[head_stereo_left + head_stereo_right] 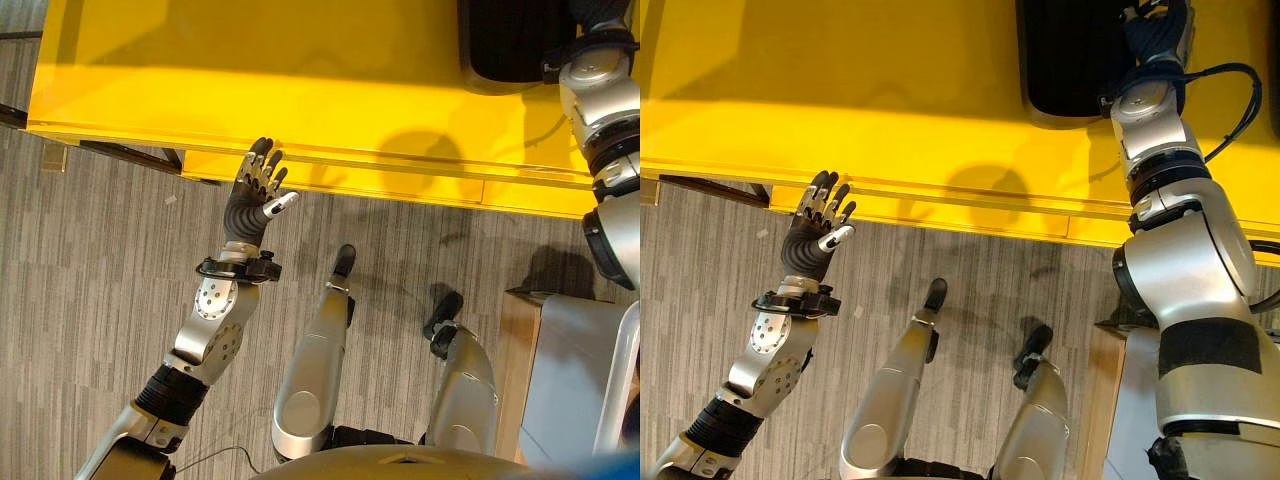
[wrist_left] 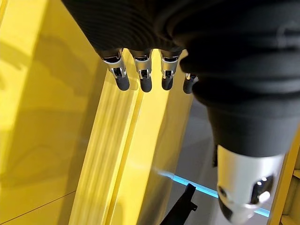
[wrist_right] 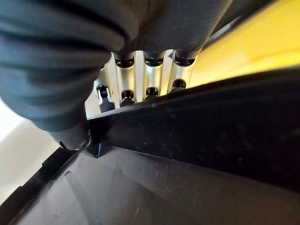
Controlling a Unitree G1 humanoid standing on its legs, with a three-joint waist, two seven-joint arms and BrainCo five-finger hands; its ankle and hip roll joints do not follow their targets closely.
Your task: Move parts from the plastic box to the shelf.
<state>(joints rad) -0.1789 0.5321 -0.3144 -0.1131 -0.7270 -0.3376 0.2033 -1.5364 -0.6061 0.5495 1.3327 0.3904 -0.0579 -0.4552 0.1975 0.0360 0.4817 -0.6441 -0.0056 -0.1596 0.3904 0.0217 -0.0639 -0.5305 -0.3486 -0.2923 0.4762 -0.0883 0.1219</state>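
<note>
A black plastic box (image 1: pixel 1070 60) stands at the far right of the yellow table (image 1: pixel 250 80). My right hand (image 1: pixel 1155 30) grips the box's right wall. In the right wrist view its fingers (image 3: pixel 152 77) pass behind the black rim (image 3: pixel 197 126), so their tips are hidden, and the inside of the box shows no part that I can make out. My left hand (image 1: pixel 250 205) is held up at the table's front edge, left of centre, open and holding nothing. Its fingers (image 2: pixel 145 79) point towards the yellow edge.
The yellow table's front edge (image 1: pixel 400 175) runs across the view, with a dark frame bar (image 1: pixel 130 155) under its left end. A pale wooden and grey piece of furniture (image 1: pixel 570 350) stands at the lower right. Grey plank floor (image 1: pixel 90 280) lies below.
</note>
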